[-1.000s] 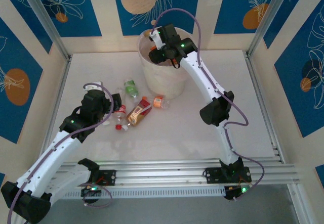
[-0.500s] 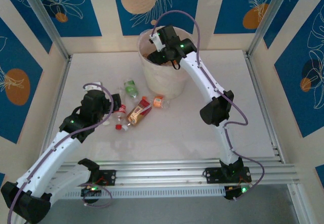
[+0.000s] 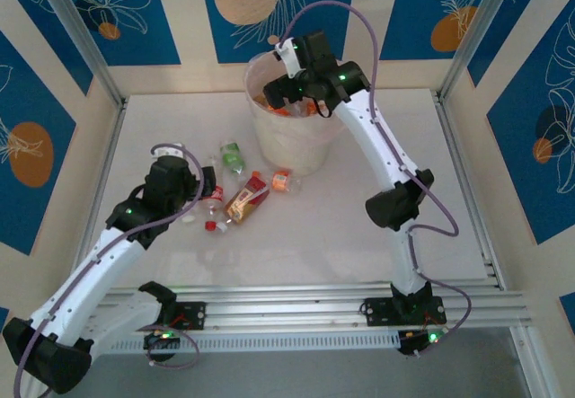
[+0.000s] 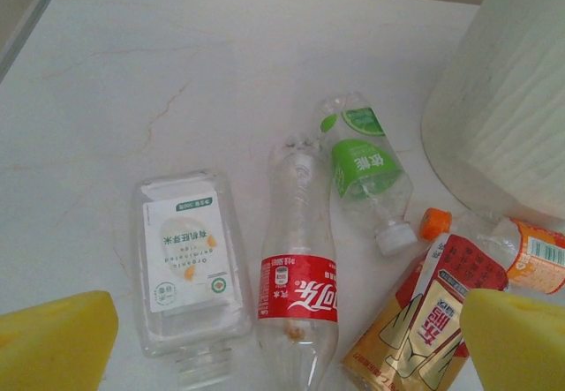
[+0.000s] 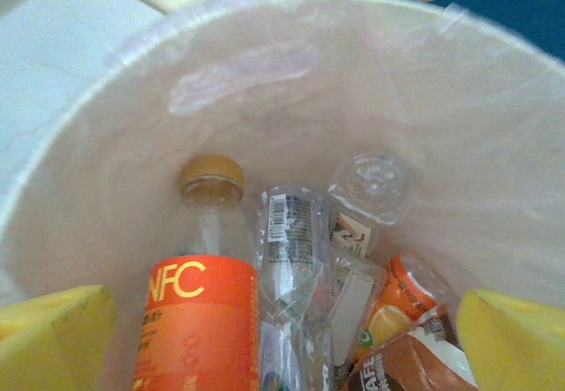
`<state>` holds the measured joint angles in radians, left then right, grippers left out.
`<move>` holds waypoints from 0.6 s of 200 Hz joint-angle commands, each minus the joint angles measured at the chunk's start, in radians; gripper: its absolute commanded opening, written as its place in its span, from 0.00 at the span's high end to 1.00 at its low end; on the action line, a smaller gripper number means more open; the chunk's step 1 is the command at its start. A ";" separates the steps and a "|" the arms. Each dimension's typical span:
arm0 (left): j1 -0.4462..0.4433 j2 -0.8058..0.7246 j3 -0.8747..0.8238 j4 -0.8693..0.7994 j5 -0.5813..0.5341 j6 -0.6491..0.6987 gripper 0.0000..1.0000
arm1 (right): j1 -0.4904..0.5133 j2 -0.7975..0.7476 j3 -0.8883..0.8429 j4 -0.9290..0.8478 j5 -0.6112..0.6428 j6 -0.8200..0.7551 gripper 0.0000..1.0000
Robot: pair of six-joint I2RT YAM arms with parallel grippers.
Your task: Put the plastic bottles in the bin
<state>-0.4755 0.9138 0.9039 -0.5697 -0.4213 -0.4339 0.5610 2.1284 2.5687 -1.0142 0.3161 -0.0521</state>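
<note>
Right jaws spread wide over the tall cream-white round bin (image 3: 287, 146), upper centre; left jaws spread above clear plastic bottles (image 4: 297, 294) lying on the white table (image 4: 177, 56).

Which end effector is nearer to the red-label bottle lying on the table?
Left. The left end effector hovers high above the red-label bottle; the right end effector is over the bin.

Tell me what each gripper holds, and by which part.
Nothing. The left gripper hangs open over clear plastic bottles lying on the white table; the right gripper is open above the round cream-white bin.
</note>
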 commanded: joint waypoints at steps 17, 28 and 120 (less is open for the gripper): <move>0.010 0.063 0.052 -0.082 -0.049 -0.008 0.00 | 0.004 -0.165 -0.116 0.029 0.056 0.086 0.01; 0.020 0.087 0.058 -0.094 -0.060 -0.019 0.01 | 0.004 -0.214 -0.177 0.044 0.073 0.109 0.01; 0.288 0.310 0.030 0.008 0.120 -0.045 0.00 | 0.011 -0.609 -0.756 0.151 0.203 0.318 0.01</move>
<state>-0.2405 1.1713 0.9314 -0.6048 -0.3805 -0.4656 0.5640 1.5967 1.8999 -0.9001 0.4709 0.1730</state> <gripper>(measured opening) 0.995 0.993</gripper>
